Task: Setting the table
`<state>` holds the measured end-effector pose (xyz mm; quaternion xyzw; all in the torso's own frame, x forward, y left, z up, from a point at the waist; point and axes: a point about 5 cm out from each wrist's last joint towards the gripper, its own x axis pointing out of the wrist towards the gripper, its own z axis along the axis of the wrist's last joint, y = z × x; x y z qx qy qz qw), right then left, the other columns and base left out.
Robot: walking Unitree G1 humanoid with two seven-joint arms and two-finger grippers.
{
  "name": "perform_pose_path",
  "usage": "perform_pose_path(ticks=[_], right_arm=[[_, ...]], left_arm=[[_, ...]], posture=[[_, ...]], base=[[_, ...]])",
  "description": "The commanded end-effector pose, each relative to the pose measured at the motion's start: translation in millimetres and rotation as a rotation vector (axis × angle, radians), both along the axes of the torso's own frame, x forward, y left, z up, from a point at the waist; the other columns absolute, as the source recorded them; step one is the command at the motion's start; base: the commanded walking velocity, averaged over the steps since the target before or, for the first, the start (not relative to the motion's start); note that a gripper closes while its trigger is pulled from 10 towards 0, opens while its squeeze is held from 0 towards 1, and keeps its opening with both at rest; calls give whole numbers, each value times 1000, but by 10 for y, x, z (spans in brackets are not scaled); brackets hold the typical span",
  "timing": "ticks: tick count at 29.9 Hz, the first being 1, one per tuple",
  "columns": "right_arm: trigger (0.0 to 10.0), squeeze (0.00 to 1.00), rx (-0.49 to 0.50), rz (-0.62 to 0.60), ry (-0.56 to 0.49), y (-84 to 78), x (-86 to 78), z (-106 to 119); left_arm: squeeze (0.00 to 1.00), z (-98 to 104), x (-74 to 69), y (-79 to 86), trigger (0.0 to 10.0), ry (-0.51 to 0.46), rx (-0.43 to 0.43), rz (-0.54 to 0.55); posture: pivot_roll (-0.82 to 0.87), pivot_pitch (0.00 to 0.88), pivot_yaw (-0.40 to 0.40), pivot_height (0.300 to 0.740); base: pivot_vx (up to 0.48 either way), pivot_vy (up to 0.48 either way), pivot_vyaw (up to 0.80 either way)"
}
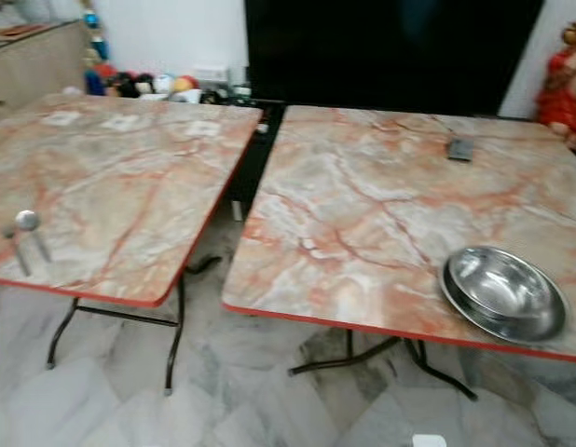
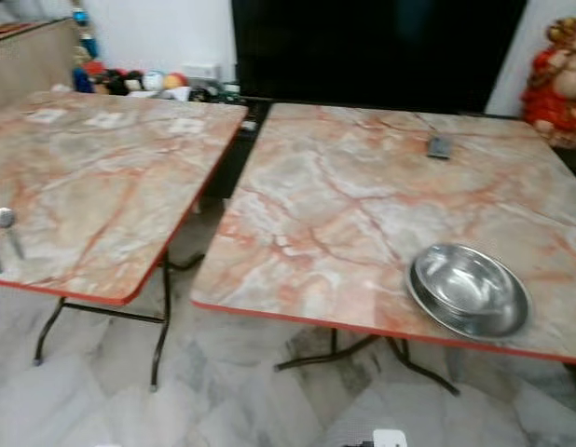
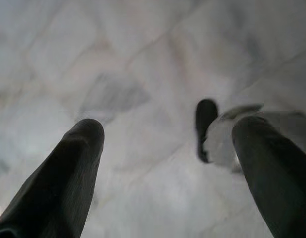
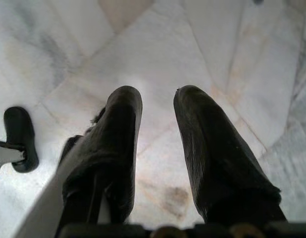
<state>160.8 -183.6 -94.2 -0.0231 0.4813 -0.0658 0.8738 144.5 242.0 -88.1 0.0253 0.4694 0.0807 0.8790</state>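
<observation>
A steel bowl (image 1: 504, 291) sits in a shallow steel plate near the middle of the front edge of the right marble-patterned table (image 1: 363, 205). On the left table (image 1: 120, 177), close to its front left edge, lie a metal spoon (image 1: 27, 223) and a second utensil (image 1: 13, 244) side by side. Both arms hang low over the pale floor. My left gripper (image 3: 168, 129) is open, its fingers spread wide with nothing between them. My right gripper (image 4: 158, 96) is also open and empty, with a narrower gap.
A narrow gap (image 1: 237, 200) separates the two folding tables, whose black legs stand on the marble floor. A small dark flat object (image 1: 460, 149) lies far back on the right table. Behind stand a black panel (image 1: 390, 47), toys (image 1: 148, 84) and a red figure (image 1: 563, 84).
</observation>
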Motion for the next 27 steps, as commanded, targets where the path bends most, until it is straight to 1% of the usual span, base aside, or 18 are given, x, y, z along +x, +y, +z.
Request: perform_pose_path(ticks=[1, 4, 12, 17, 19, 27], right_arm=[[10000, 0, 8, -12, -1, 23, -16, -8], [10000, 0, 8, -14, -3, 18, -3, -3], [10000, 0, 10, -26, -8, 7, 18, 6], [10000, 0, 9, -34, -9, 3, 18, 7], [10000, 0, 10, -34, -9, 5, 25, 9], [10000, 0, 12, -32, -11, 19, 32, 11]], left_arm=[[0, -16, -56, 30, 10000, 24, -6, 8], [0, -13, -74, 62, 10000, 27, -4, 12], [0, -7, -71, 82, 10000, 26, -4, 20], [0, -13, -57, 45, 10000, 26, -6, 18], [0, -18, -37, 3, 10000, 24, -9, 14], [0, -29, -41, -32, 10000, 26, -13, 10]], posture=[[8, 32, -1, 740], [10, 41, -1, 740], [12, 56, -2, 740], [13, 57, -3, 740], [16, 64, -5, 740], [17, 76, -3, 740]], base=[[0, 289, 0], [0, 291, 0], [0, 306, 0], [0, 320, 0], [0, 321, 0], [0, 319, 0]])
